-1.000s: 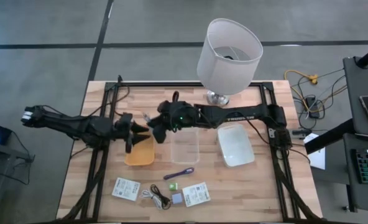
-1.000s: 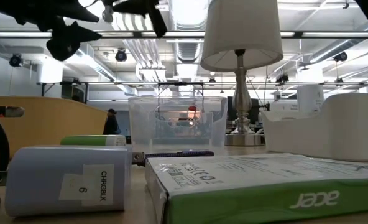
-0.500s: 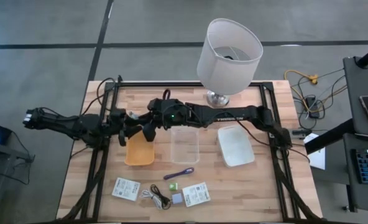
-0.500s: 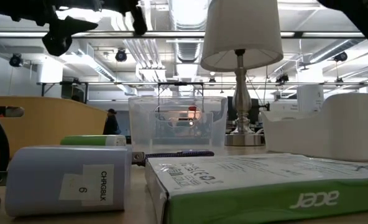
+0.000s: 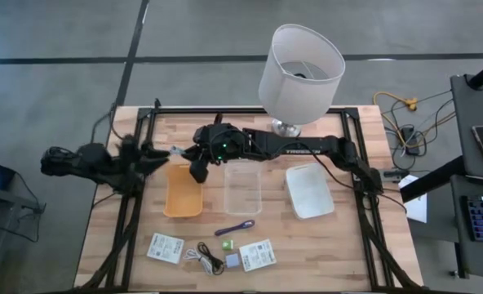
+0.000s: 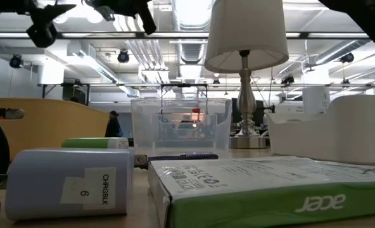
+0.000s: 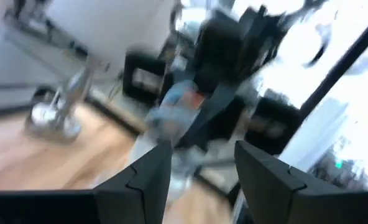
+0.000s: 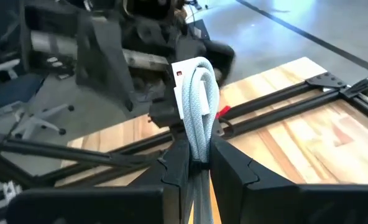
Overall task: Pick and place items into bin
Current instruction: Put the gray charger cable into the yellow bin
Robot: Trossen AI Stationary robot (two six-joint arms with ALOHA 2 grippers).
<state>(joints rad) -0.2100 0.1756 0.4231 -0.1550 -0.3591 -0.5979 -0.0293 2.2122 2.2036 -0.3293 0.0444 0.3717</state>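
Wooden slatted desk, orange tray at left. Right gripper, jaws clamped on a coiled pale grey cable, above tray's far edge. Left gripper beside, jaws parted, empty. Step: left gripper reaches for the raised cable; next, close on it.

Polished grey concrete floor crossed by dark seams surrounds the pale wooden slatted table. Behind it, an open white ceiling carries ducts and bright strip lights. A black side desk with keyboard stands alongside.
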